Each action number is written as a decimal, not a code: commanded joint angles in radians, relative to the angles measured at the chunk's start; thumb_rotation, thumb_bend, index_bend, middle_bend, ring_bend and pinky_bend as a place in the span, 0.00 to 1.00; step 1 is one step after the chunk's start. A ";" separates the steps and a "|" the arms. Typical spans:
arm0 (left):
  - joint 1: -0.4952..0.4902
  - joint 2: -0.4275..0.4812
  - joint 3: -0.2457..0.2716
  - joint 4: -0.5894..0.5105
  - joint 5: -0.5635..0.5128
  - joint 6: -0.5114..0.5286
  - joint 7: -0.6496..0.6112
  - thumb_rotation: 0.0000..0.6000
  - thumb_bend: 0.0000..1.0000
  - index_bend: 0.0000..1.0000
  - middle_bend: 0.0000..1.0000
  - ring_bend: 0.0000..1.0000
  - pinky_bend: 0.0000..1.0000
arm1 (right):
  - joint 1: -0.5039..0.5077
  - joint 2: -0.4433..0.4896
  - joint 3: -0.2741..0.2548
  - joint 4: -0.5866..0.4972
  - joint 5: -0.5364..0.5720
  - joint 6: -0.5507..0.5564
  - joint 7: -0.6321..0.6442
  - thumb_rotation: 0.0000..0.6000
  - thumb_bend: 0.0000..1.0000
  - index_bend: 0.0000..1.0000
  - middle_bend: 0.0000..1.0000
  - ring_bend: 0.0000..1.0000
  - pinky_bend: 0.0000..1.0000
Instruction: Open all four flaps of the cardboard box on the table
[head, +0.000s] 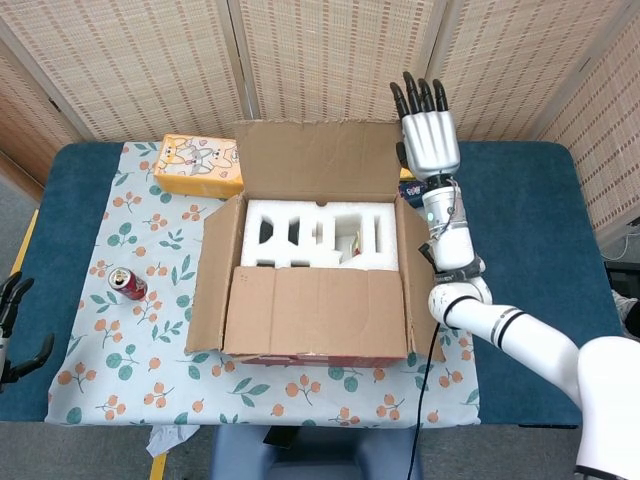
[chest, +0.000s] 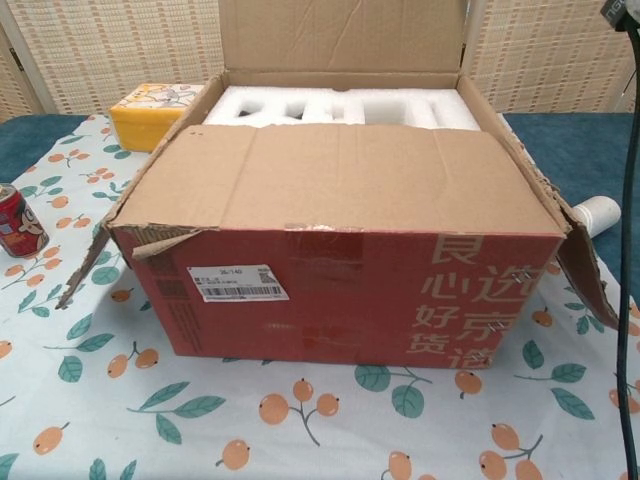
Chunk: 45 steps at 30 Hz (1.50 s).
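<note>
The cardboard box (head: 310, 330) (chest: 340, 270) stands mid-table. Its rear flap (head: 315, 160) (chest: 340, 35) stands upright. The front flap (head: 315, 310) (chest: 340, 175) lies flat over the front half of the opening. The left flap (head: 205, 275) and right flap (head: 420, 300) hang outward. White foam packing (head: 320, 235) (chest: 340, 105) shows inside. My right hand (head: 430, 140) is raised with fingers straight and holds nothing; it is beside the rear flap's right edge, and contact cannot be told. My left hand (head: 15, 335) hangs empty off the table's left front corner, fingers apart.
A yellow carton (head: 200, 165) (chest: 155, 110) lies behind the box at the left. A red can (head: 127, 284) (chest: 20, 222) stands left of the box. A white cylinder (chest: 598, 213) lies by the right flap. A black cable (chest: 628, 250) hangs at the right.
</note>
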<state>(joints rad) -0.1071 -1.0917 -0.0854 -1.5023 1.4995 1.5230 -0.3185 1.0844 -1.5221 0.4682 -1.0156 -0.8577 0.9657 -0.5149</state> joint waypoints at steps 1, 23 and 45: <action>-0.007 0.005 -0.002 0.000 -0.013 -0.019 0.001 1.00 0.47 0.00 0.00 0.00 0.00 | -0.009 -0.018 -0.026 0.028 -0.046 -0.052 0.122 1.00 0.44 0.00 0.00 0.00 0.00; -0.007 -0.017 0.015 -0.075 0.014 -0.009 0.212 1.00 0.47 0.00 0.00 0.00 0.00 | -0.414 0.604 -0.110 -0.857 -0.300 -0.346 1.056 1.00 0.44 0.00 0.00 0.02 0.00; -0.022 -0.025 -0.001 -0.040 -0.024 -0.042 0.193 1.00 0.47 0.00 0.00 0.00 0.00 | -0.294 0.488 -0.148 -0.656 -0.658 -0.510 1.581 1.00 0.44 0.00 0.00 0.00 0.23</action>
<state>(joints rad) -0.1289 -1.1167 -0.0863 -1.5430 1.4758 1.4812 -0.1250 0.7779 -1.0244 0.3313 -1.6812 -1.5055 0.4526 1.0516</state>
